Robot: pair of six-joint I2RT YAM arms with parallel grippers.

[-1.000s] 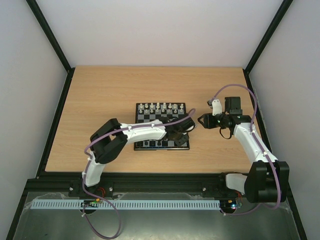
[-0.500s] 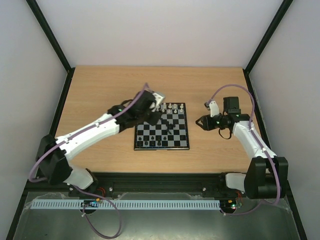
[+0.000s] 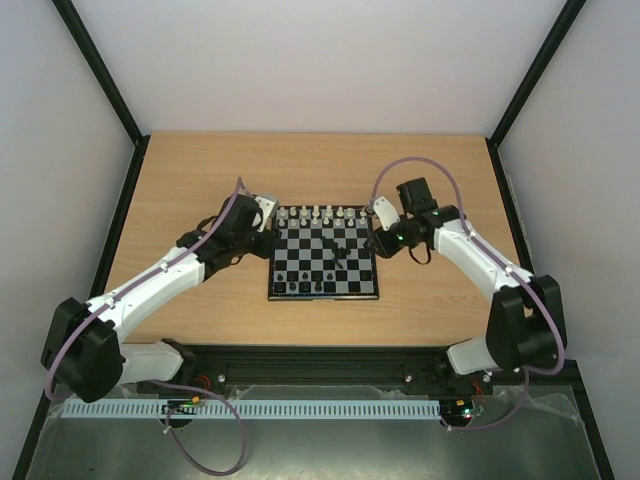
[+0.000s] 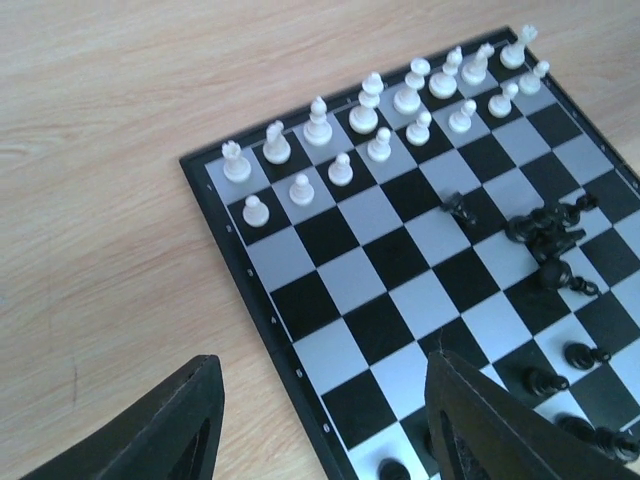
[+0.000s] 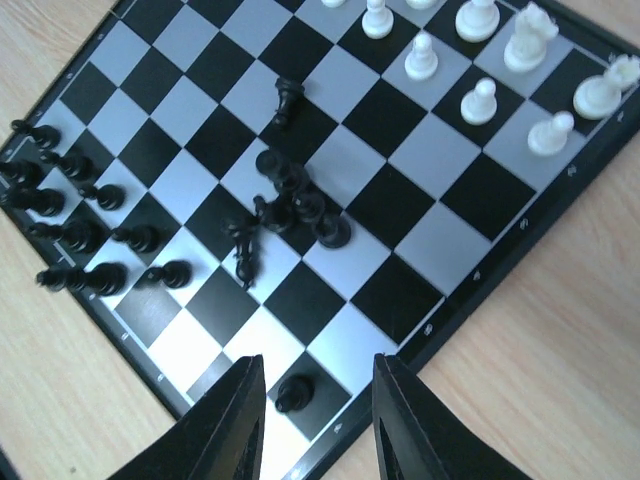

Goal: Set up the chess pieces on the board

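The board [image 3: 322,297] lies mid-table. White chess pieces [image 3: 320,214] stand in its two far rows, and black ones [image 3: 310,287] stand along the near rows. A heap of fallen black pieces [image 3: 335,250] lies in the middle. My left gripper [image 3: 268,222] hangs over the board's left rim [image 4: 240,260]. It [image 4: 322,365] is open and holds nothing. My right gripper [image 3: 375,232] is over the right side of the board. Its jaws [image 5: 318,362] stand apart around a black pawn [image 5: 293,395], which stands on an edge square next to the corner and touches neither finger. The heap [image 5: 290,205] lies just beyond.
Bare wooden tabletop [image 3: 200,180] surrounds the board. Black frame posts and white walls close in the left, right and back. The left arm [image 3: 150,290] stretches diagonally across the table's near left.
My left arm swung off the board to its left edge and its jaws widened. My right arm came in from the right to the board's right side and its jaws narrowed.
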